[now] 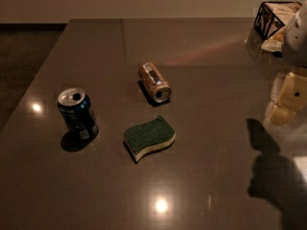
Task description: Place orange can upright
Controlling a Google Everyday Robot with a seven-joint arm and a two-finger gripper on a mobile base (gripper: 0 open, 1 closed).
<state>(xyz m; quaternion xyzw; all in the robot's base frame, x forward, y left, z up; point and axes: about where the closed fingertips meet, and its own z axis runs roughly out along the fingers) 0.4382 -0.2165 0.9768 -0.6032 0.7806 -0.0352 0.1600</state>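
Note:
The orange can (154, 82) lies on its side near the middle of the dark table (96, 42), its silver end facing the front right. My gripper (287, 101) hangs at the right edge of the view, above the table and well to the right of the can, touching nothing. It casts a shadow on the table below it.
A dark blue can (77, 111) with a silver top stands upright at the left. A green and yellow sponge (149, 137) lies in front of the orange can. A black wire holder (277, 17) stands at the far right corner. The table's left edge runs diagonally.

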